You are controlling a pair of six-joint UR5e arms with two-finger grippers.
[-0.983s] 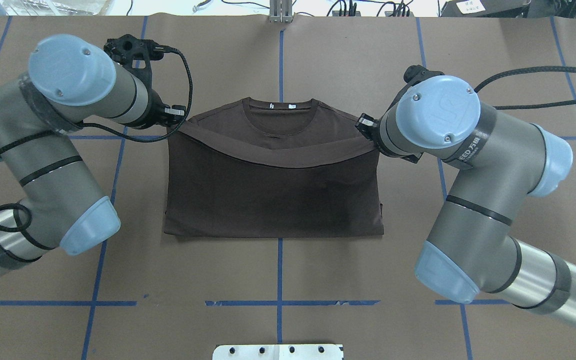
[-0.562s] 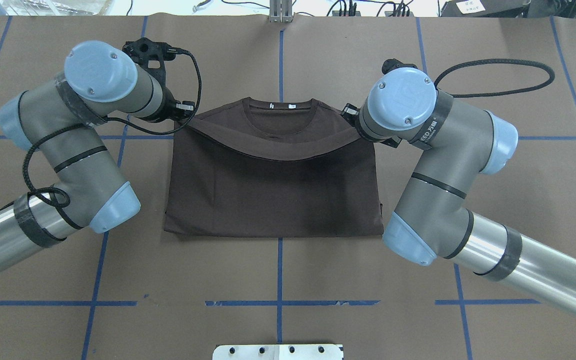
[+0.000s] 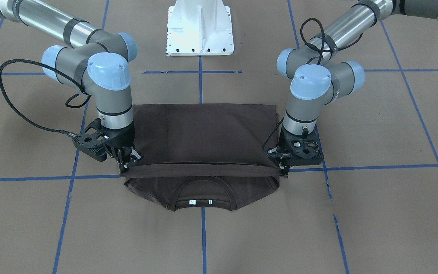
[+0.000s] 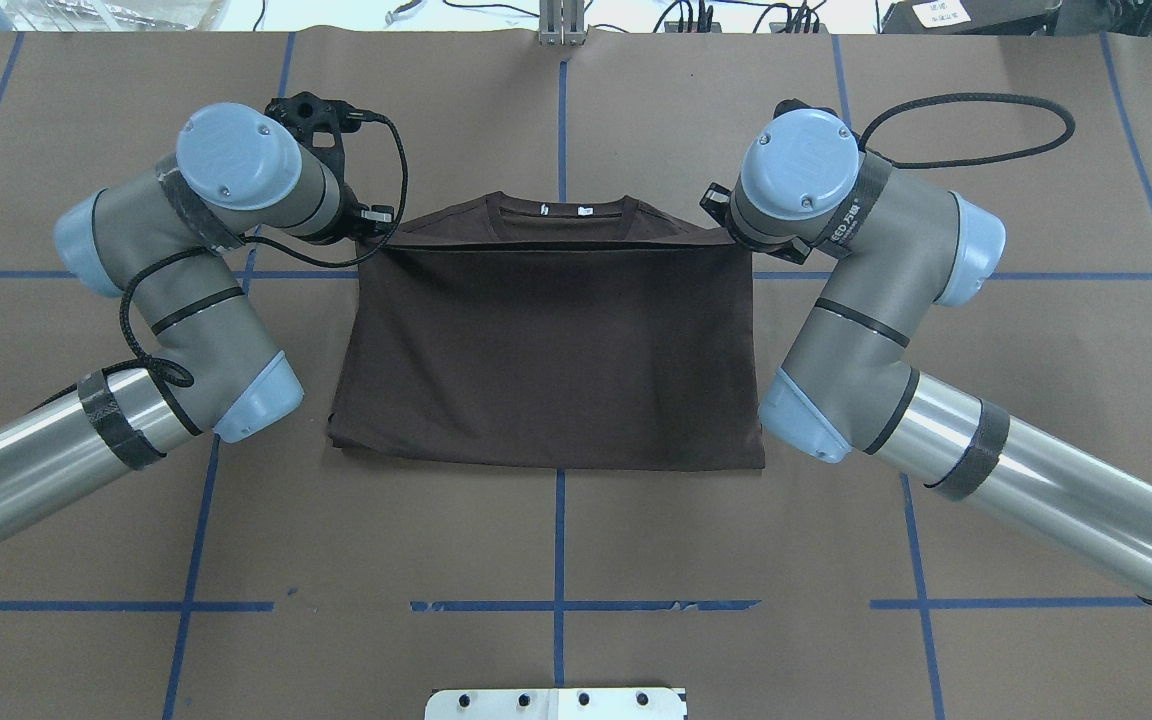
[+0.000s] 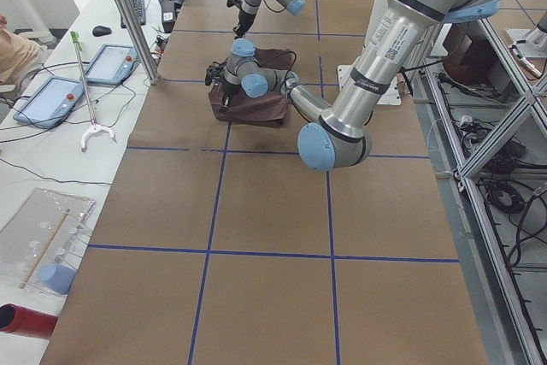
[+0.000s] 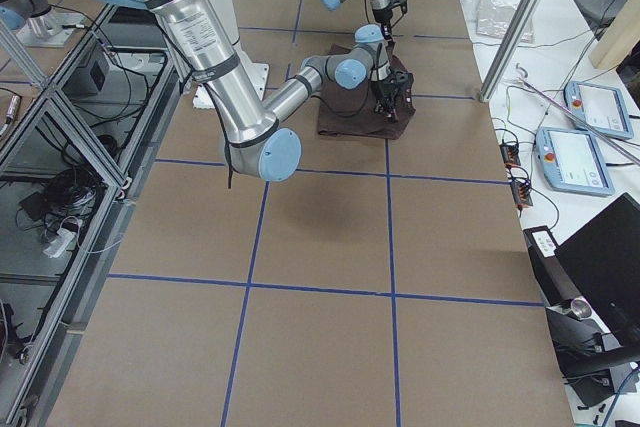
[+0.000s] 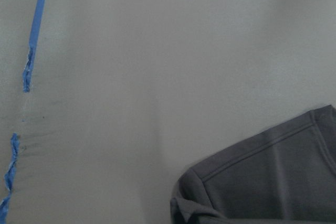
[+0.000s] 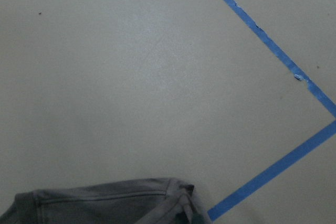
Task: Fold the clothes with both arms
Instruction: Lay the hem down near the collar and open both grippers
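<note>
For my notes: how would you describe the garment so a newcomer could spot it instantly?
Start at the brown table marked with blue tape; at its centre lies the dark brown T-shirt. Its folded-over edge is pinched by the left hand and right hand. It is the only cloth, darker than the tabletop, with white neck tags.
</note>
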